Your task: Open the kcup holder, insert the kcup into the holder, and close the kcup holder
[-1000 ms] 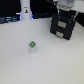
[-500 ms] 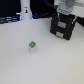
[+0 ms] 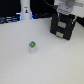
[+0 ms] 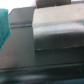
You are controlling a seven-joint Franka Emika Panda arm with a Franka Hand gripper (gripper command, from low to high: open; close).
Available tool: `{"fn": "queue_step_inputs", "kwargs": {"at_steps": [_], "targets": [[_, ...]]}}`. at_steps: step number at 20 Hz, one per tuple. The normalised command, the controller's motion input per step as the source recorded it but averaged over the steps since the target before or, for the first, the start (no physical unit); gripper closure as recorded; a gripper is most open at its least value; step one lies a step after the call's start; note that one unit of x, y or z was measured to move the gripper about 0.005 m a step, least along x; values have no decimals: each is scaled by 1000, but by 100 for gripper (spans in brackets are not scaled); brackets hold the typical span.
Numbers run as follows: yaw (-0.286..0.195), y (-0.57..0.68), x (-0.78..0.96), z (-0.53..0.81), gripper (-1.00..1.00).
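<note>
Small white kcup with green top, upright on the pale counter, alone near its middle. Well apart, toward the exterior view's right and farther back, black kcup holder with light handles on its front. Directly above it, the arm's pale pincer, fingers too blurred to judge. At back left, tall white bottle-like object with a small dark mark.

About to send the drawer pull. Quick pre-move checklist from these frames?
1. kcup holder drawers shut, nothing opened yet: ok.
2. Arm over the holder at the exterior view's right: ok.
3. Jaws open or shut: cannot tell; the wrist view is a blurred close-up of black surfaces.
4. Jaws lined up on a handle: cannot tell.
5. kcup upright on the table, apart from the holder: ok.
</note>
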Motion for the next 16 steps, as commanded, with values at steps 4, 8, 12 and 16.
{"fn": "queue_step_inputs", "kwargs": {"at_steps": [4, 8, 12, 16], "targets": [[-6, 1, -289, -363, -100], [-2, 68, -117, -21, -100], [0, 0, -461, 329, -100], [-6, 11, -205, -130, -100]]}}
